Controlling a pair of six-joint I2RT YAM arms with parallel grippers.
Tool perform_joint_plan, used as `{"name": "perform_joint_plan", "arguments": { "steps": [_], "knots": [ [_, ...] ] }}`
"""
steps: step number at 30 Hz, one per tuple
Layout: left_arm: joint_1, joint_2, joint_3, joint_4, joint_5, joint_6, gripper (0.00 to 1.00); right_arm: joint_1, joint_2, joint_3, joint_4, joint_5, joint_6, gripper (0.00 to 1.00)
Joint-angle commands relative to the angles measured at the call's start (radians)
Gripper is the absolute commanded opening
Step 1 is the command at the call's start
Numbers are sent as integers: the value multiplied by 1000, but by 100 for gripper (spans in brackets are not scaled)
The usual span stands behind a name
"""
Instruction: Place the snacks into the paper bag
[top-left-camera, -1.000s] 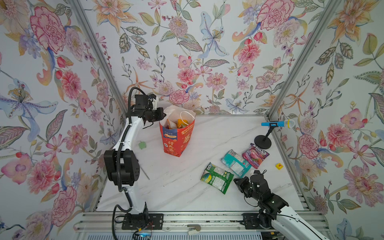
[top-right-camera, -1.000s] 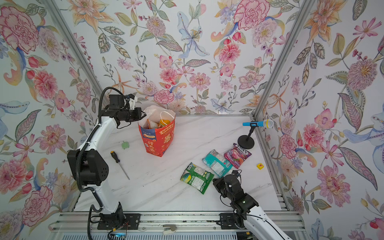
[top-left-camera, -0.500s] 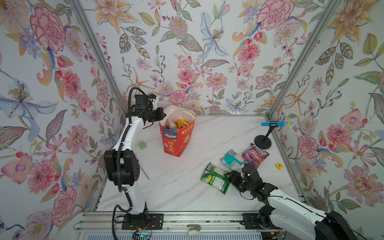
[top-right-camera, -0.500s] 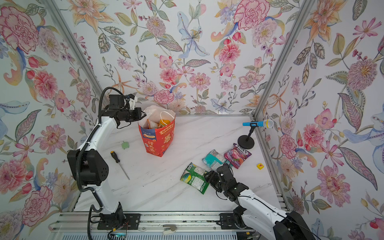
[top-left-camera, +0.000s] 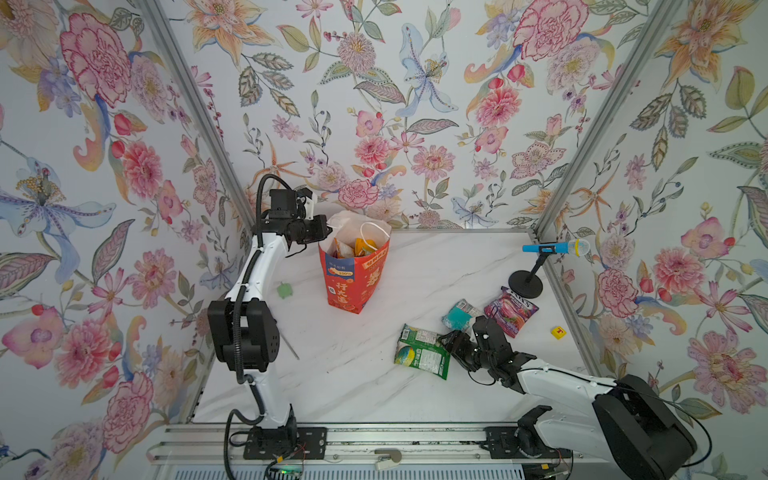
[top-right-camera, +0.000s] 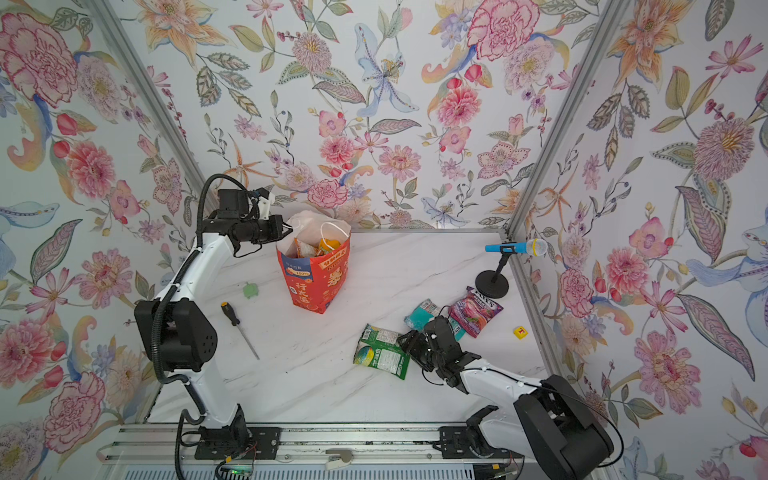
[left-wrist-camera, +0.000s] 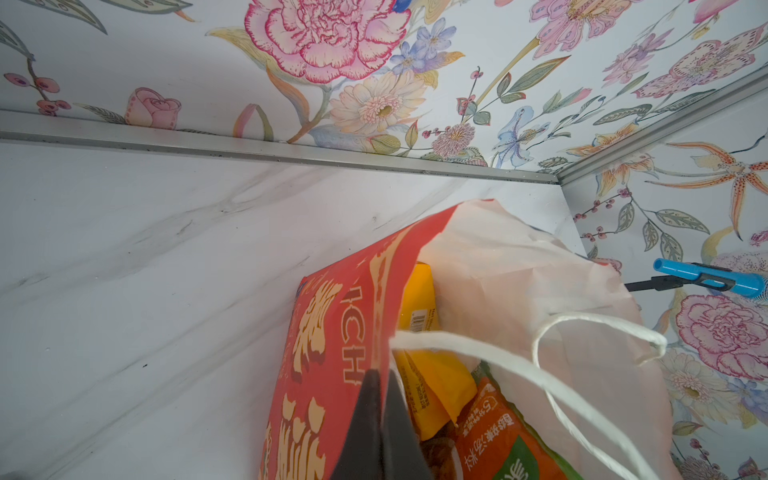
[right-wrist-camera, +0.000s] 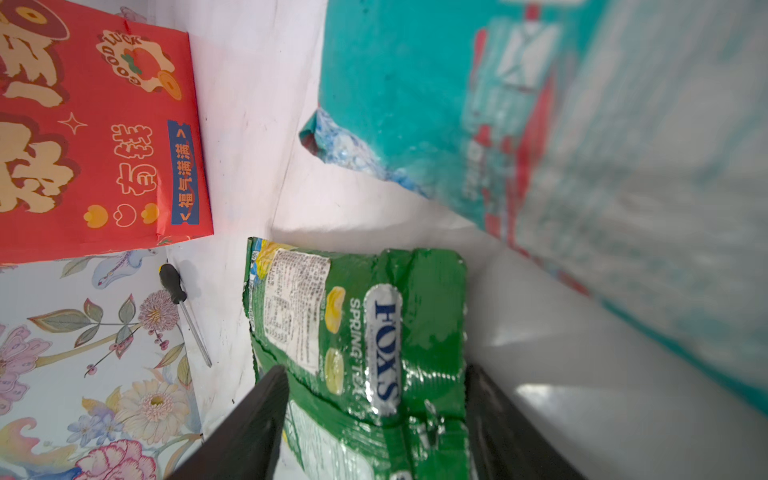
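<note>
**Both top views.** Left arm (top-left-camera: 257, 270): base at 7 o'clock of the table (top-left-camera: 374, 386), upper link upright, forearm reaching toward 11 o'clock. Left gripper (top-left-camera: 328, 227): clenched on the rim of the paper bag (top-left-camera: 357, 278), on its 9 o'clock side. Bag upright at 11 o'clock of the table, mouth open, packets showing inside.

Right arm (top-left-camera: 557, 382): base at 5 o'clock, stretched low toward the centre. Right gripper (top-left-camera: 445, 340): released, jaws spread at the edge of the green packet (top-left-camera: 422, 351). Packet flat on the marble, at 8 o'clock of the jaws. Teal packet (top-left-camera: 457, 311) at 12 o'clock of the jaws, partly behind the wrist; purple packet (top-left-camera: 511, 309) at 2 o'clock.

Surroundings, by the table's clock:
- yellow cube (top-left-camera: 559, 332), 3 o'clock, by the wall
- microphone (top-left-camera: 555, 248) on a stand, 2 o'clock
- green blob (top-left-camera: 284, 289), 10 o'clock
- screwdriver (top-right-camera: 239, 328), 9 o'clock

**Left wrist view.** Fingers (left-wrist-camera: 365, 428) pressed together on the bag's red wall at the rim. Yellow packet (left-wrist-camera: 424, 332) and orange-green packet (left-wrist-camera: 494, 440) inside, beside a white cord handle (left-wrist-camera: 582, 320).

**Right wrist view.** Fingers (right-wrist-camera: 249, 432) wide apart, green packet between them and reaching past the tips. Teal packet close by, blurred. Bag and screwdriver farther off.
</note>
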Motion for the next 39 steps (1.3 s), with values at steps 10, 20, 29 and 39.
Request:
{"name": "perform_joint_plan", "arguments": {
  "steps": [10,20,29,39],
  "knots": [
    [-7,-4,58,1,9,19,0,54,158,23,153,-95,-66,15],
    [-7,0,60,1,14,21,0,69,160,84,158,-109,-121,0],
    [-7,0,60,1,12,21,0,85,95,178,27,-87,-197,0],
    [-7,0,61,3,15,20,0,26,-74,238,-162,-4,-272,0]
  ]
}}
